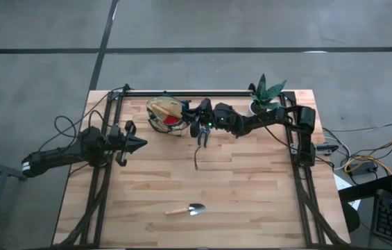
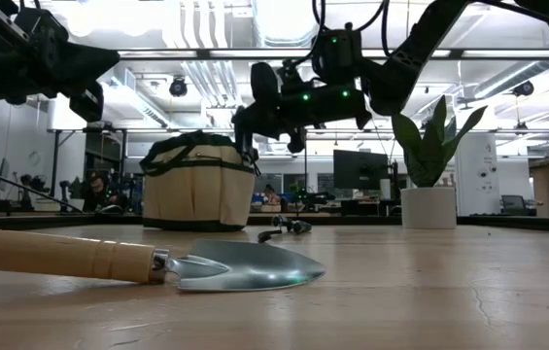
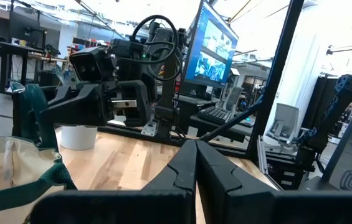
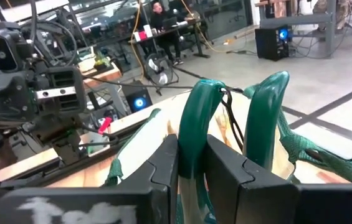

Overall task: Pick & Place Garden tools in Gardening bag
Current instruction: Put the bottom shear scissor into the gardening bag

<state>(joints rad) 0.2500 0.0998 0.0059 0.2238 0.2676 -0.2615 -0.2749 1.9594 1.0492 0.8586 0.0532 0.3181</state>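
Observation:
The tan gardening bag with dark green trim stands on its base at the table's far middle, with a red piece inside; it also shows in the low view. My right gripper reaches it from the table's right and is part open around one of its green loop handles. Dark pruning shears and a thin dark stick lie on the table beside the bag. A wooden-handled trowel lies near the front edge, also in the low view. My left gripper is shut and empty, above the table's left side. My right gripper has one green loop handle of the bag between its two fingers, at the loop's upper part. The fingers come roughly level from the table's right side. The handle stands up between them; the second handle stands free beside it. The bag's base stays on the table.
A green plant in a white pot stands at the far right corner, behind my right arm. Dark frame rails run along the table's left, right and far sides. Bare wood lies between the trowel and the shears.

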